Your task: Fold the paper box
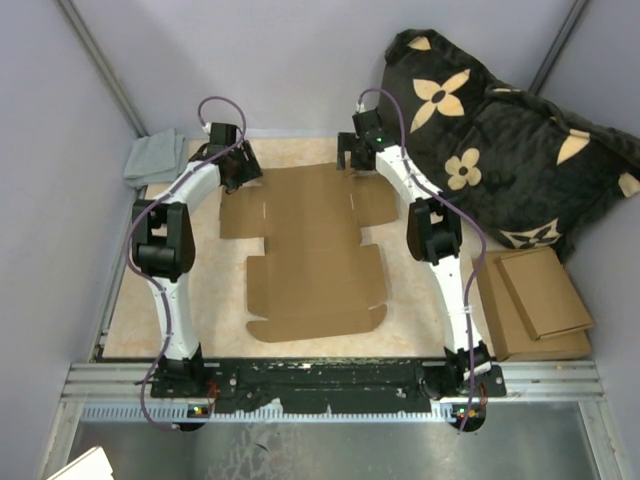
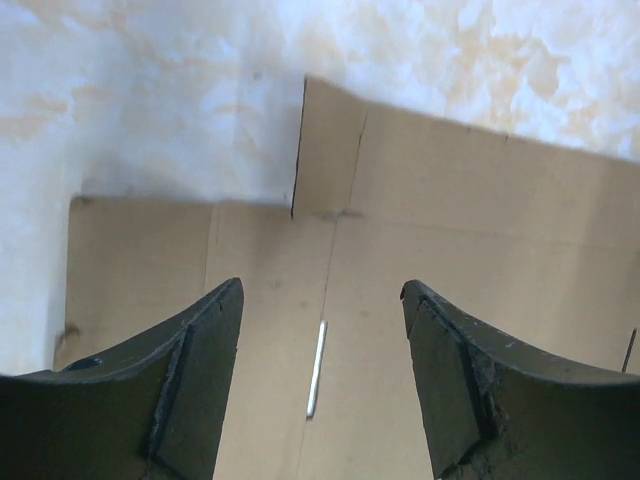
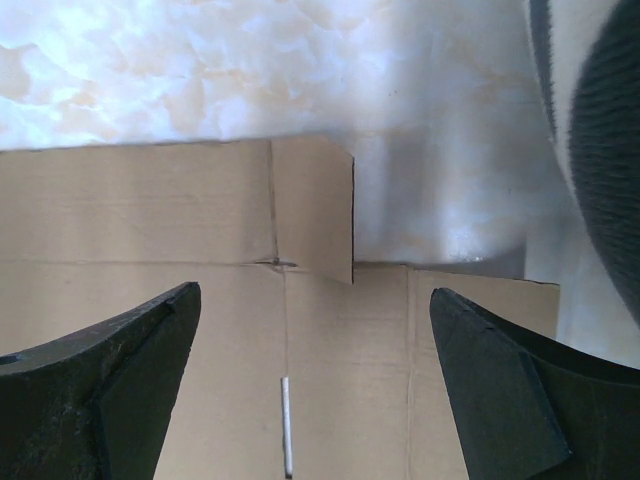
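The paper box (image 1: 315, 255) lies as a flat brown die-cut sheet in the middle of the table. My left gripper (image 1: 237, 172) hangs open over its far left flap. In the left wrist view the cardboard (image 2: 420, 240) fills the space under my spread fingers (image 2: 190, 390), with a narrow slot in a crease between them. My right gripper (image 1: 357, 152) hangs open over the far right flap. In the right wrist view the cardboard (image 3: 200, 220) lies under the spread fingers (image 3: 130, 380), and its far edge and a notch show. Neither gripper holds anything.
A stack of flat brown cardboard pieces (image 1: 535, 300) lies at the right. A black cushion with tan flowers (image 1: 500, 150) fills the back right corner. A grey cloth (image 1: 155, 158) lies at the back left. Grey walls close in three sides.
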